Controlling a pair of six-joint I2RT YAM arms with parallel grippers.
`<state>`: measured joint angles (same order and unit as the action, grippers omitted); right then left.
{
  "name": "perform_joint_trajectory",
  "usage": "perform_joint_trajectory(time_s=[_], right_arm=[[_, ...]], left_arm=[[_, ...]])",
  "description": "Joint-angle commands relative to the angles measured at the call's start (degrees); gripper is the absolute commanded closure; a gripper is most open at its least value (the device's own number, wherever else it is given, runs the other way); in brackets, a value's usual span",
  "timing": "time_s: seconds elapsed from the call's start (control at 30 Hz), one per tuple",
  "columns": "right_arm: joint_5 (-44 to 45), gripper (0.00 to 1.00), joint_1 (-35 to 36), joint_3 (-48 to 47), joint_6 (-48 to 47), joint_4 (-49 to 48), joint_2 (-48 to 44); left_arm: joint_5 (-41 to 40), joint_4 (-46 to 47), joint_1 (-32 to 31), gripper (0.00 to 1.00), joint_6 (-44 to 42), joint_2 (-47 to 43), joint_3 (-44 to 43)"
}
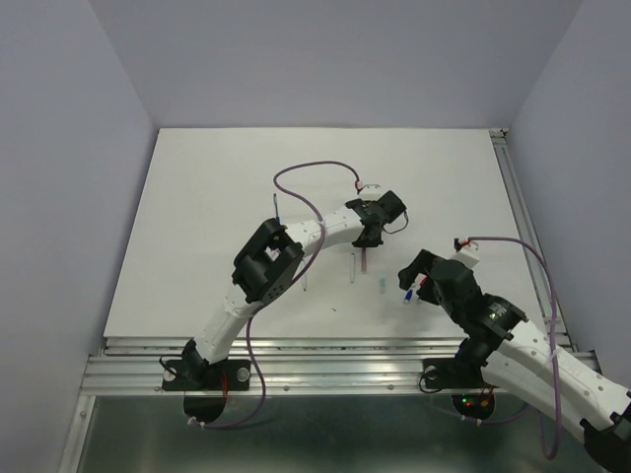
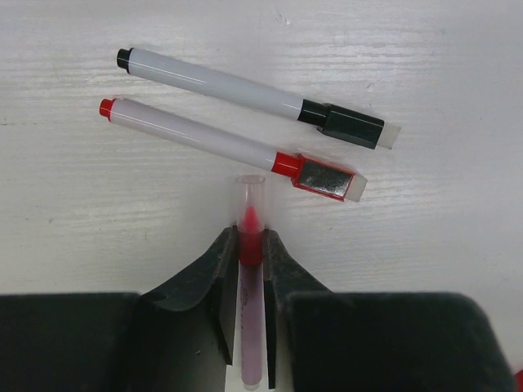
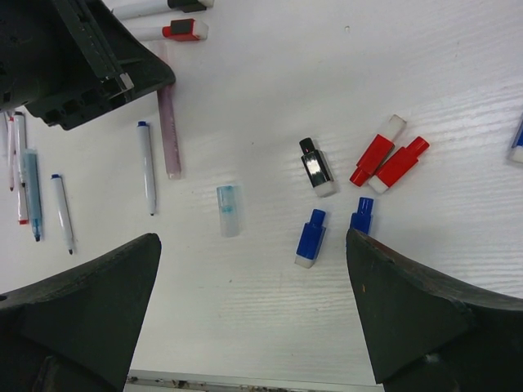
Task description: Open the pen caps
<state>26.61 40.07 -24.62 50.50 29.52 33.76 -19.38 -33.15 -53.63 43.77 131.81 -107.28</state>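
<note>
My left gripper (image 2: 249, 238) is shut on a pale pink pen (image 2: 250, 327) whose red tip sits inside a clear cap (image 2: 250, 192). It holds this pen over mid-table (image 1: 366, 239). Just beyond lie two capped pens, one with a black cap (image 2: 351, 126) and one with a red cap (image 2: 327, 175). My right gripper (image 3: 253, 245) is open and empty above loose caps: a black cap (image 3: 317, 167), two red caps (image 3: 377, 150), two blue caps (image 3: 310, 238) and a clear teal-tinted cap (image 3: 230, 210). It hovers right of centre (image 1: 412, 281).
Several uncapped thin pens (image 3: 146, 167) lie to the left in the right wrist view, near the left arm's wrist (image 3: 82, 57). The table's near edge (image 3: 245, 380) and metal rail (image 1: 325, 350) run close below the caps. A purple cable (image 1: 306, 177) loops over the table.
</note>
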Motion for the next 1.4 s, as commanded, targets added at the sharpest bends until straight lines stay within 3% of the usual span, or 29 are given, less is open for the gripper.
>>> perform_joint_trajectory(time_s=[0.0,0.07,0.23,0.4,0.73,0.97,1.23,1.33,1.37], right_arm=[[-2.34,0.00,-0.44,0.80,-2.59,-2.97,-0.80],[-5.59,0.00,-0.44,0.80,-3.56,-3.67,-1.15],[-23.04,0.00,-0.44,3.61,-8.93,-14.56,-0.63],[-33.98,0.00,-0.35,3.09,-8.66,-27.29,8.75],[-37.68,0.01,1.14,-0.95,-7.00,-45.06,21.43],[-36.21,0.02,2.90,-3.50,-5.50,-48.15,26.88],[-34.43,0.20,2.99,-5.87,-4.54,-50.52,32.06],[-34.35,0.38,2.99,-6.40,-3.84,-51.22,33.39],[-34.26,0.51,2.99,-6.49,-3.57,-51.31,34.09]], left_arm=[[0.04,0.61,0.36,1.00,0.26,-5.15,2.08],[-0.05,2.29,0.36,1.00,0.53,-9.62,4.27],[-0.05,12.04,0.36,1.00,3.07,-23.14,16.63],[-1.45,16.61,0.36,1.00,7.81,-33.96,27.63],[-1.63,21.11,0.36,1.00,10.99,-44.17,39.51],[-1.02,21.98,0.36,1.00,11.16,-45.59,41.54],[1.44,24.35,0.36,1.00,11.43,-48.13,44.35],[1.89,25.15,0.36,1.00,11.51,-49.01,45.06],[1.89,25.32,0.36,1.00,11.51,-49.45,45.49]])
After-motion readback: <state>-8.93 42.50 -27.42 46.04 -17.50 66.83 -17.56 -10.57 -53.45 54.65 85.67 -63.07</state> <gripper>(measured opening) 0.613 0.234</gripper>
